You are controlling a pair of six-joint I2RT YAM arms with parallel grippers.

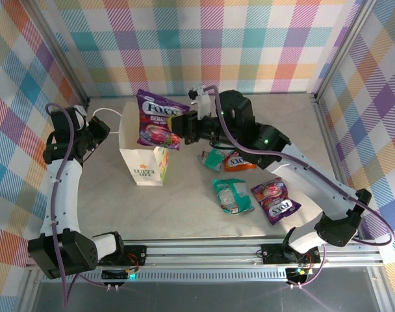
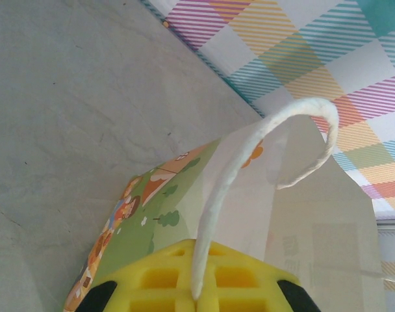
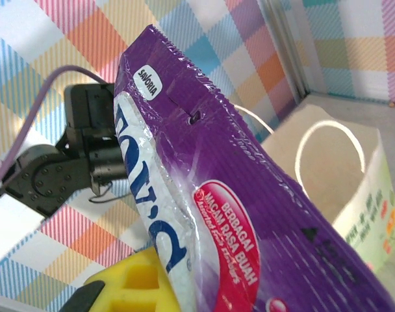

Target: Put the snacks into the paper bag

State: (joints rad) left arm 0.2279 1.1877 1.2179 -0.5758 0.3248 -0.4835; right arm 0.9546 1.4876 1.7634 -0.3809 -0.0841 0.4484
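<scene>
Above paper bag — right tool clenches FOXS packet | left tool pinches handle

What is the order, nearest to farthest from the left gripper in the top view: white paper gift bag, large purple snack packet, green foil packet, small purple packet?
1. White paper gift bag, cord handle in the left gripper.
2. Large purple snack packet, over the bag's mouth.
3. Green foil packet, centre right.
4. Small purple packet, farther right.

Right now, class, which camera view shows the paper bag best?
Top external: the paper bag stands upright, partly hidden by the purple packet. Left wrist shows its handle and printed side; right wrist its open mouth behind the purple packet.
</scene>
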